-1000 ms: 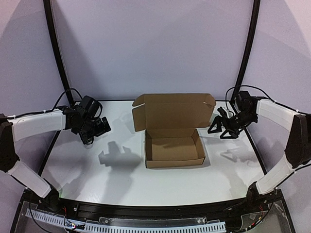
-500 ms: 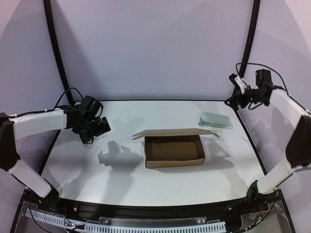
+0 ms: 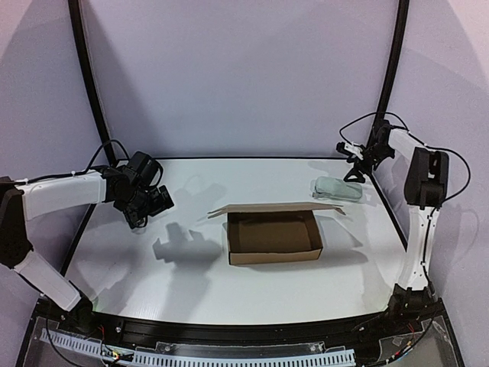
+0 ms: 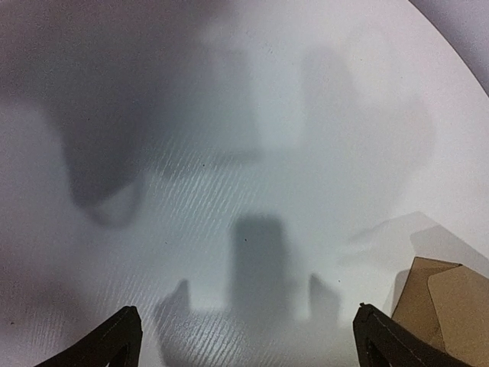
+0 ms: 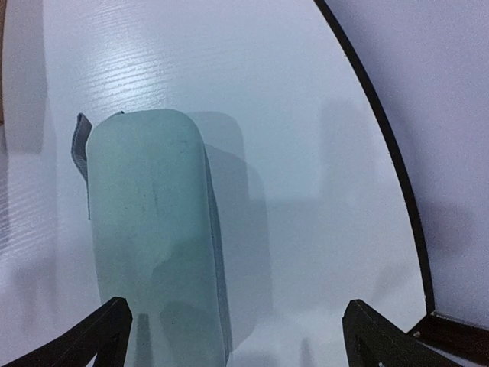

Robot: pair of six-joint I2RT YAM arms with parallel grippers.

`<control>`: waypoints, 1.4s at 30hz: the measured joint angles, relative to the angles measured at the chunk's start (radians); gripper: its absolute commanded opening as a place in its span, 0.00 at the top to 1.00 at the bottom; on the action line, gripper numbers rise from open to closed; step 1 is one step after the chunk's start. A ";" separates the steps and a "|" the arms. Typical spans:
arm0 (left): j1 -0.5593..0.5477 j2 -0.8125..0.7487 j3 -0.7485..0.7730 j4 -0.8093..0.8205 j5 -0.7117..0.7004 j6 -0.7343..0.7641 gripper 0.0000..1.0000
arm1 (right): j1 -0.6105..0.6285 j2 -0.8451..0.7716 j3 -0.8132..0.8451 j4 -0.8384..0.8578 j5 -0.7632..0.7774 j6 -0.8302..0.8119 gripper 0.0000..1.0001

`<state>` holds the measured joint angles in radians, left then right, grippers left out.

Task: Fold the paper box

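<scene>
The paper box (image 3: 275, 238), brown cardboard, sits at the table's middle with its tray open upward. Its lid (image 3: 275, 208) shows only as a thin edge along the back wall. A corner of the box shows at the lower right of the left wrist view (image 4: 447, 306). My left gripper (image 3: 155, 201) hangs open and empty above the table, left of the box; its jaws are wide apart in the left wrist view (image 4: 248, 340). My right gripper (image 3: 354, 164) is open and empty at the far right, above a pale object.
A small pale object (image 3: 338, 188) lies flat at the back right, just under the right gripper (image 5: 149, 237). The table's black curved edge (image 5: 382, 145) runs close on the right. A black frame post (image 3: 390, 76) stands behind the right arm.
The lid stood upright and open one second ago and now shows only edge-on. The right arm has swung away from the box to the far right rear, uncovering the pale object. The left arm is still.
</scene>
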<state>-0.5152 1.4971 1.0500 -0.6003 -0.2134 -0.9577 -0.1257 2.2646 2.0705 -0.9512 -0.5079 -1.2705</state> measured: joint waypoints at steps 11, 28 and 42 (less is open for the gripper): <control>0.000 0.042 0.049 -0.042 0.011 0.009 0.01 | 0.024 0.137 0.082 -0.223 -0.037 -0.182 0.02; -0.002 0.048 0.101 -0.072 0.035 0.065 0.01 | 0.070 0.113 -0.063 0.022 -0.024 0.004 0.47; -0.254 -0.052 0.062 0.059 0.216 0.401 0.00 | 0.293 -0.819 -0.636 0.531 -0.045 0.603 0.56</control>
<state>-0.7692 1.4452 1.1122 -0.5411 0.0025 -0.5564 0.1673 1.4452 1.4345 -0.4198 -0.5529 -0.6678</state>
